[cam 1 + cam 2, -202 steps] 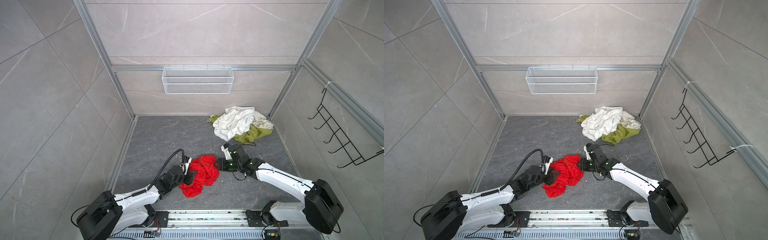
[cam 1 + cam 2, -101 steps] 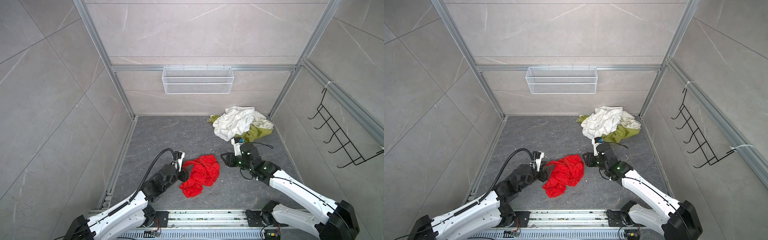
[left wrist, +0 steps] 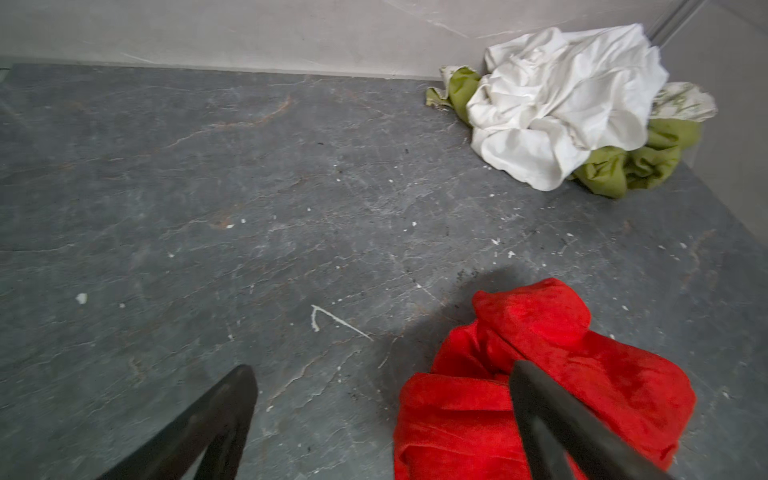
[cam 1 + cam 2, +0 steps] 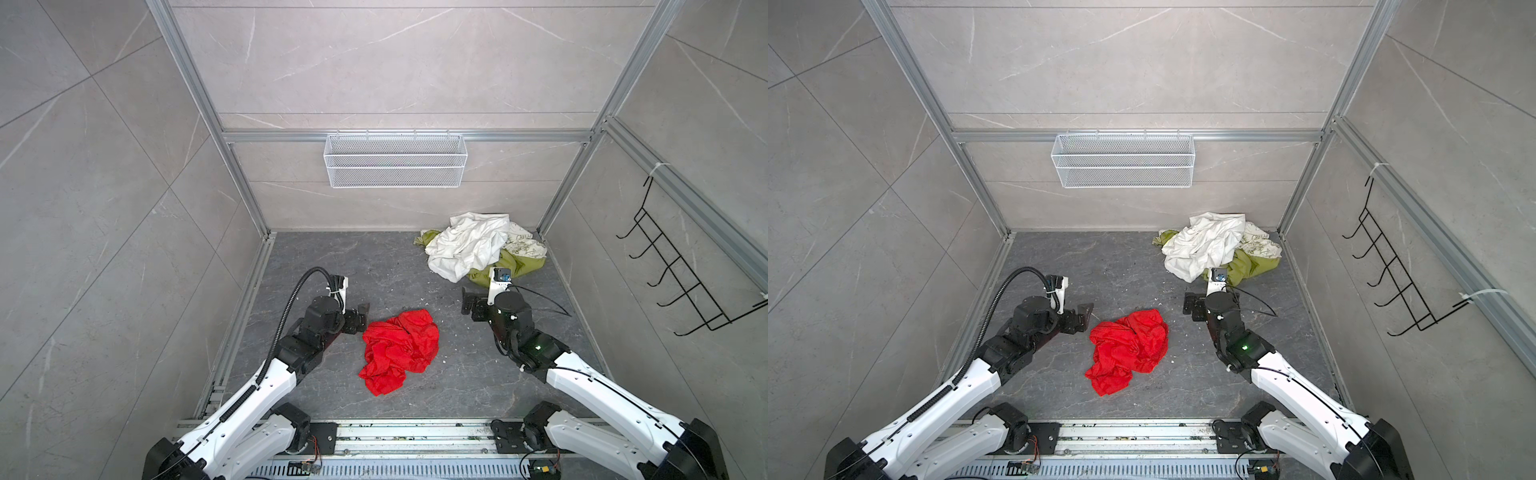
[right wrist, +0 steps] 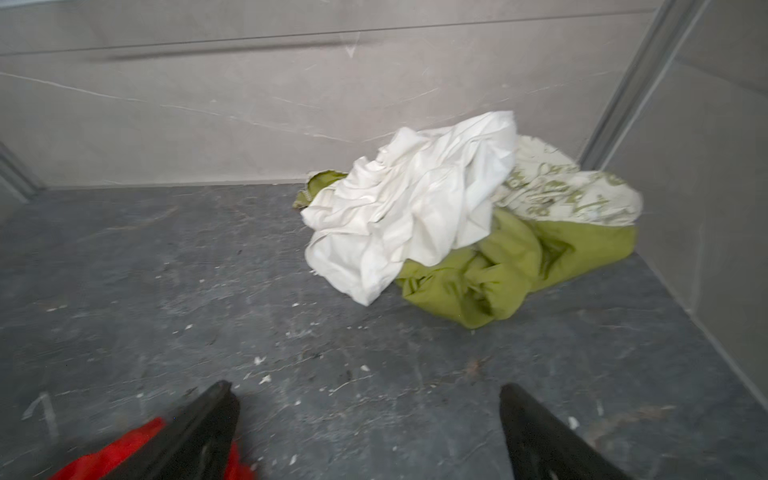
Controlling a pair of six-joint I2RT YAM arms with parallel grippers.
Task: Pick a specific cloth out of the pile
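Your cloth (image 4: 399,353) lies crumpled on the floor (image 4: 332,257), near-centre, between the two arms, with nothing holding it. Your left gripper (image 4: 360,319) sits just beside the cloth's far-left edge, jaws spread wide and empty. In the left wrist view one finger (image 3: 552,415) overlaps the red fabric; you can't tell if it touches. Your right gripper (image 4: 468,308) is right of the cloth and clear of it, jaws also wide, only bare floor between them in the right wrist view. The pile (image 4: 478,245) sits in the far right corner, well apart from the cloth: white on top, green under, printed cream behind. The right gripper is between cloth and pile. A basket (image 4: 395,166) hangs on the far wall and a rack (image 4: 681,282) on the right wall.
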